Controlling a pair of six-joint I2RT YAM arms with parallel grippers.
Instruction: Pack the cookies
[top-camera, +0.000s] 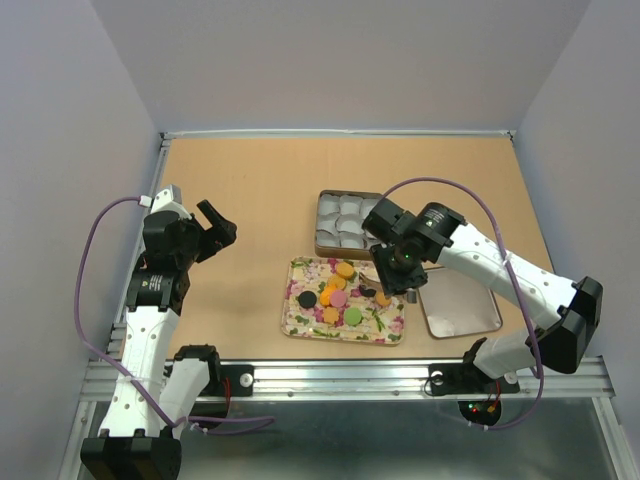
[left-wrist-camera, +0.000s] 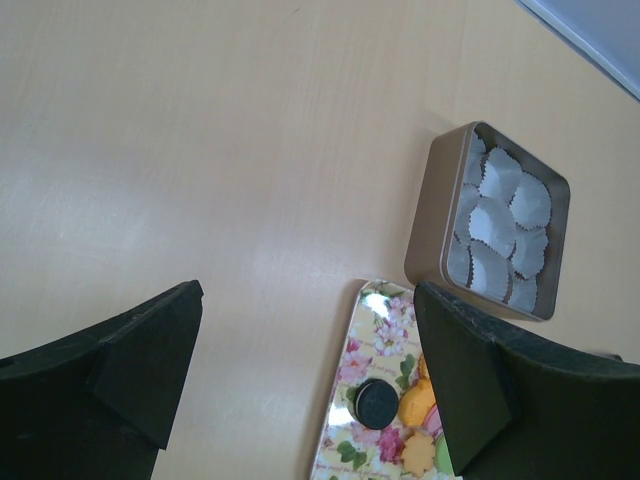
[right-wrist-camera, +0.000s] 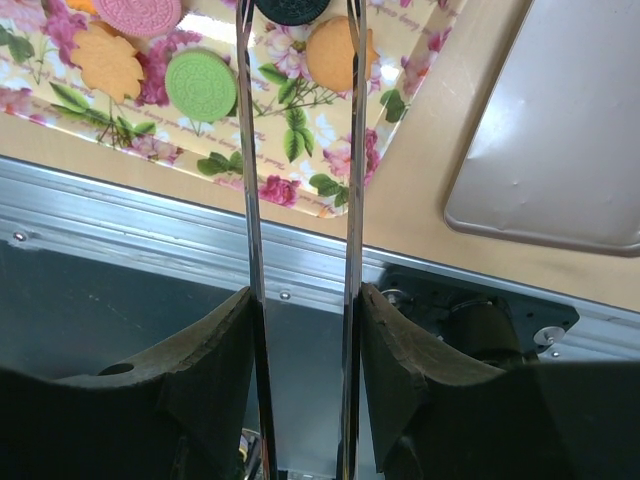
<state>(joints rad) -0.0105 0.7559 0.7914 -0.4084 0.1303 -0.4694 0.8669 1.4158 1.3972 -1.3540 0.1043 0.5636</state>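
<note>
Top external view first: finds the cookies (top-camera: 335, 292) clustered on the floral tray (top-camera: 296, 325), just this side of the tin (top-camera: 322, 245) lined with white paper cups (top-camera: 350, 215). Shows no cookie in any visible cup. Finds what looks like the tin's lid (top-camera: 460, 305) lying just right of the tray.

Right wrist: shows the right gripper (right-wrist-camera: 300, 330) clenched on a pair of metal tongs (right-wrist-camera: 247, 150), blades running forward with a black cookie (right-wrist-camera: 293, 8) between their tips. Cannot tell whether pinched or merely straddled, being cut off by the top edge. Sees a green cookie (right-wrist-camera: 200, 85) and an orange cookie (right-wrist-camera: 338, 52) lying flat on the tray to either side.

Left wrist: shows the left gripper (left-wrist-camera: 300, 380) spread wide, grasping nothing, hanging over bare table (left-wrist-camera: 200, 150) left of the tray.

Handling, as a judgement: probably light, stiff, smooth-faced little discs, apt to skid on the glossy tray or squirt out from smooth blades. Best taken across the rim, on opposite edges, with a gentle squeeze; for flower shapes, better caught in the notches. Would treat the paper cups as flimsy and easily nudged.

Hidden: part of the tongs masked by the right arm from above; exact cookie count unclear where overlapping; part of the tin covered too.
</note>
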